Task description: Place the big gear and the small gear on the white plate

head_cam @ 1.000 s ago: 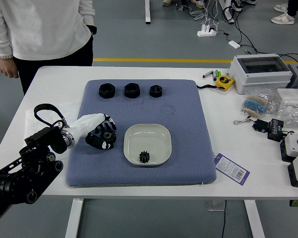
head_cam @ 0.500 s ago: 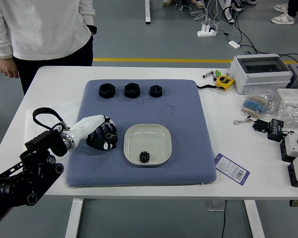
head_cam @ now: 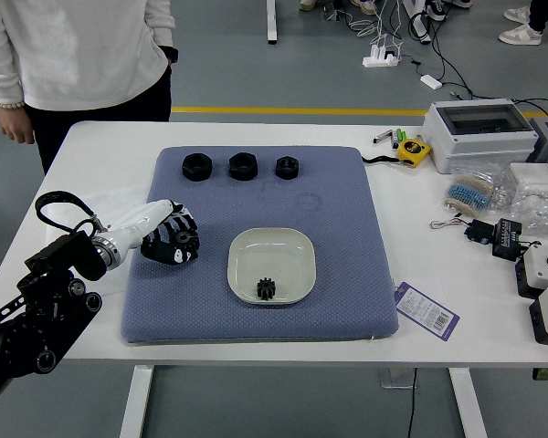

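Note:
My left hand (head_cam: 172, 235), white with black fingertips, is over the left part of the blue mat. Its fingers are curled around a dark round piece, the big gear (head_cam: 183, 238), which they partly hide. The white plate (head_cam: 298, 259) lies to the right of the hand, apart from it. Near the plate's front edge, the small black gear (head_cam: 266, 289) rests inside. My right arm is out of view.
Three black nut-like parts (head_cam: 243, 166) stand in a row at the back of the blue mat (head_cam: 347, 310). On the right are a tape measure (head_cam: 412, 151), a label card (head_cam: 426, 310), boxes and wiring. A person stands at the far left, one arm hanging down.
The left hand first edged slightly right, then moved back left and a little toward the far side, the dark round piece moving with it. Plate and small gear have stayed put.

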You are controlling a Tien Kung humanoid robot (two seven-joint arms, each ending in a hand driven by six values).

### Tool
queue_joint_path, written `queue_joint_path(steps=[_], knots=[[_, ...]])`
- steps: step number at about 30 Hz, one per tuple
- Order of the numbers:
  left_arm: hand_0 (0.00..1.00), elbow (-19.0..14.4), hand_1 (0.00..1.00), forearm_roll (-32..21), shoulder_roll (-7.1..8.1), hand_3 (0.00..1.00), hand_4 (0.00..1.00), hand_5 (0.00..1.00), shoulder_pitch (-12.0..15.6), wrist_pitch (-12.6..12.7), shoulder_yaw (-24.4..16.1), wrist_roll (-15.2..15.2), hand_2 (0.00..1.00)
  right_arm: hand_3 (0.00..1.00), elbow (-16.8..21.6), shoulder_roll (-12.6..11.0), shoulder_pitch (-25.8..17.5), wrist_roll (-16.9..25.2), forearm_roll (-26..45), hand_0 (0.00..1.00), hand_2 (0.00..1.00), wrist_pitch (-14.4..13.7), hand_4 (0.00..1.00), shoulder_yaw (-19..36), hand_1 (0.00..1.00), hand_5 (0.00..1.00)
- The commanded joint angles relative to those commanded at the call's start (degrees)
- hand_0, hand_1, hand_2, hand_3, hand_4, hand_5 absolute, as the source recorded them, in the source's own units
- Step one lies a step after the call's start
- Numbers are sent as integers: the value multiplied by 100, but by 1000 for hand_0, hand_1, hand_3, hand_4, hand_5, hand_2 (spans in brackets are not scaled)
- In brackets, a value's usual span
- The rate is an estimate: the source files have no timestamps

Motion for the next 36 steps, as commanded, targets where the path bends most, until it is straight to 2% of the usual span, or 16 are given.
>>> queue_joint_path(steps=[3, 8, 17, 18, 23, 27, 31, 36], knots=[[257, -107, 221, 4, 29, 509, 752, 2, 14, -5, -99, 25, 338, 610, -1, 0, 4, -4, -6, 653, 743, -1, 864, 4, 651, 706], [257, -475, 219, -59, 62, 501, 750, 2, 18, -4, -127, 88, 332, 609, -1, 2, 7, -14, -23, 653, 743, -6, 863, 18, 651, 705], [257, -1079, 219, -218, -35, 502, 750, 2, -50, -39, 186, 166, 332, 609, 0, -1, 28, -16, -25, 653, 743, -9, 862, 21, 651, 703], [257, -1093, 219, -221, -41, 502, 750, 2, -55, -39, 200, 169, 332, 609, 0, -2, 29, -15, -25, 653, 743, -9, 862, 21, 651, 703], [257, -1060, 217, -271, -292, 501, 746, 2, -148, -30, 445, 178, 328, 609, 2, -3, 44, -32, -78, 653, 743, -5, 862, 43, 651, 703], [257, -993, 217, -322, -415, 501, 746, 2, -199, -13, 687, 164, 328, 609, 2, -5, 51, -28, -68, 653, 743, -6, 862, 40, 651, 703], [258, -932, 215, -356, -465, 497, 746, 2, -240, 1, 836, 155, 321, 610, 2, -7, 57, -23, -59, 653, 743, -6, 862, 36, 652, 704], [261, -804, 223, -435, -451, 501, 753, 2, -468, 63, 1283, 139, 327, 610, 5, -17, 67, -18, -57, 652, 743, 1, 862, 35, 651, 704]])
